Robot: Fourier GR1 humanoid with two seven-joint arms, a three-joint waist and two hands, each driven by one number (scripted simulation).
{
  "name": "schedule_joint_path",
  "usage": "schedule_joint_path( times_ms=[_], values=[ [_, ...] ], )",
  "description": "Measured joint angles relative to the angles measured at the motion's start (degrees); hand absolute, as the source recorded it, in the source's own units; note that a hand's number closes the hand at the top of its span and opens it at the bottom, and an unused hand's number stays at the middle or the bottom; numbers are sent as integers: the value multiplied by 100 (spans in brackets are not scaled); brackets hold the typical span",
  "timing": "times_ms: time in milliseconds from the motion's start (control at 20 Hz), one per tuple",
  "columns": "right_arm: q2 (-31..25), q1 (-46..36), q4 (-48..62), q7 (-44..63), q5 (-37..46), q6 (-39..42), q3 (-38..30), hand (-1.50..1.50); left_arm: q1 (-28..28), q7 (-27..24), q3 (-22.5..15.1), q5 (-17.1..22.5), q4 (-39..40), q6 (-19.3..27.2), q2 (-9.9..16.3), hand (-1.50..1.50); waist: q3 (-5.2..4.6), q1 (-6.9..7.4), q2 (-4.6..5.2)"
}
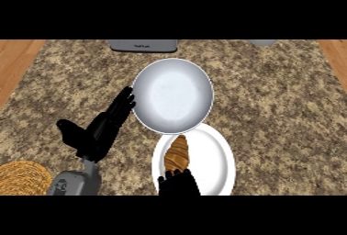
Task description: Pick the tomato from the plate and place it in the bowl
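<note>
We see no tomato; a brown, croissant-like pastry lies on the white plate, just beyond our right hand, whose fingers we cannot read. Left hand open beside the grey bowl.

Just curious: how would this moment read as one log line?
left hand: open beside bowl | right hand: at plate near edge | brown pastry-like item: on plate | bowl: empty
</note>
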Motion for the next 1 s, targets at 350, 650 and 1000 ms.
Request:
schedule_joint_path(
  times_ms=[350, 650, 1000],
  values=[
    [-247, -818, -168, 1214, -96, -495, 942, 150, 80, 1, 26, -13, -61, 44, -12, 0, 8, -75, -21],
    [-410, -1368, -227, 1562, 565, -700, 1256, 150, 74, 24, 86, 22, -14, 46, 1, 0, 6, -133, -51],
    [-462, -1586, -290, 1728, 1132, -886, 1319, 150, 67, 23, 66, -5, -41, 51, -2, 0, 8, -119, -33]
  ],
)
